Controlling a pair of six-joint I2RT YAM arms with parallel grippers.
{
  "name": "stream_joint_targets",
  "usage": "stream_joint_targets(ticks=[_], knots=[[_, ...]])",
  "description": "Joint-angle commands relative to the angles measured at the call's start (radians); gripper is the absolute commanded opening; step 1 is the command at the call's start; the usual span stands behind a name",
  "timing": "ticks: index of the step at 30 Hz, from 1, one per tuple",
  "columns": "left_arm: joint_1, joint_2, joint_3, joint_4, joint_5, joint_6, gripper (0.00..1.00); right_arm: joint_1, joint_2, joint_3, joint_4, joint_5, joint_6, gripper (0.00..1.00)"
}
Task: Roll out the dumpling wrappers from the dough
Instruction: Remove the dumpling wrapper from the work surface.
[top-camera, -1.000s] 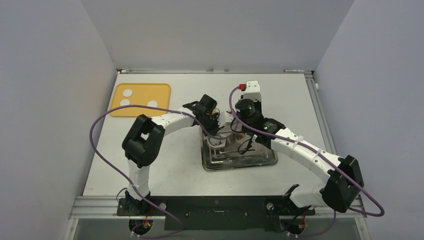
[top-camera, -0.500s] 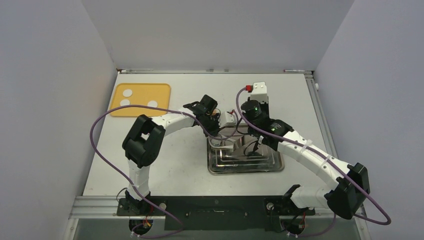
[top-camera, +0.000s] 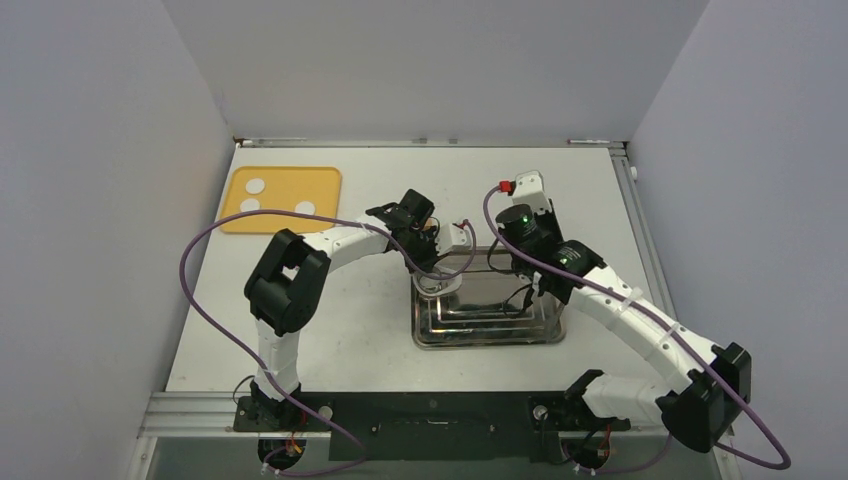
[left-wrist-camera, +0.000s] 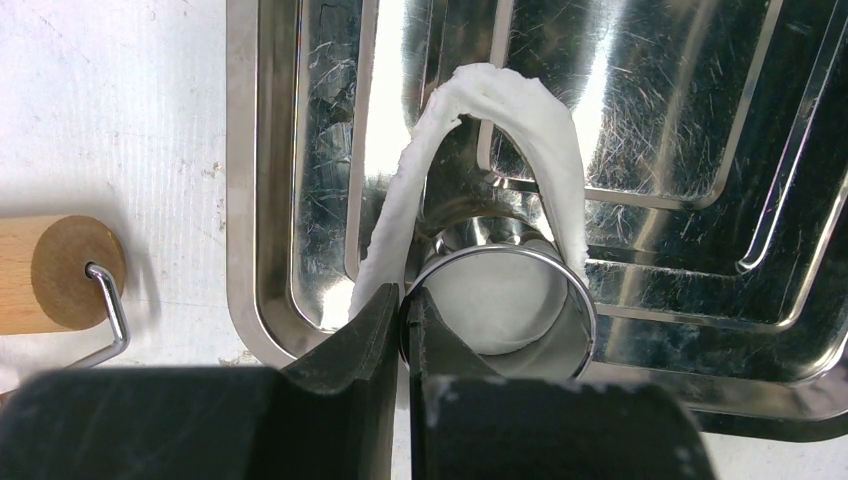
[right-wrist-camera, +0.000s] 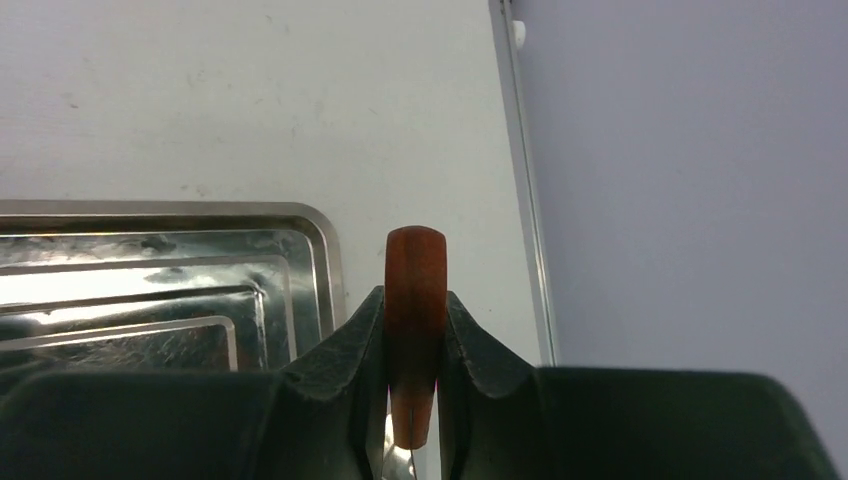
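Dough strip (left-wrist-camera: 558, 160): white, matte, ragged edges. It stands in a thin arch over the metal ring (left-wrist-camera: 530, 365), peak toward 12 o'clock in the left wrist view. One leg comes down at the ring's 9 o'clock side, the other at its 3 o'clock side.

Inside the ring you have a flat white dough disc (left-wrist-camera: 500, 310) with a smooth surface, filling most of the bore. Can't tell whether the strip is joined to it.

Your left gripper (left-wrist-camera: 404, 305) is pinched closed on the ring wall at about 8 o'clock, one finger inside and one outside. The fingers hide the near part of the ring and the strip's left foot.

All of this sits over the far-left corner of the metal tray (left-wrist-camera: 650, 120). At 9 o'clock from the ring, on the table (left-wrist-camera: 110, 100), is the rolling pin (left-wrist-camera: 60, 275) end with a wire hook (left-wrist-camera: 110, 310). Its body is cut off by the frame edge.

Your right gripper (right-wrist-camera: 413, 300) is clamped on a slim reddish-brown handle (right-wrist-camera: 416, 270), just off the tray's right rim. The handle's lower end disappears between the fingers, so you can't identify the tool.

In the top view the ring and strip are partly hidden under the left wrist and cables. At 10 o'clock from the metal tray, well apart from it, a yellow tray (top-camera: 300, 180) holds three small white dough pieces (top-camera: 255, 186).
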Motion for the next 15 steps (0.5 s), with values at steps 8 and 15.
stream_joint_targets(ticks=[8,15], knots=[[0.001,0.01,0.023,-0.062,0.004,-0.005,0.0,0.008,-0.275,-0.083,0.377,-0.478,-0.025,0.08],[0.001,0.009,0.024,-0.063,0.012,-0.012,0.0,0.135,-0.296,-0.217,0.592,-0.524,-0.003,0.08]])
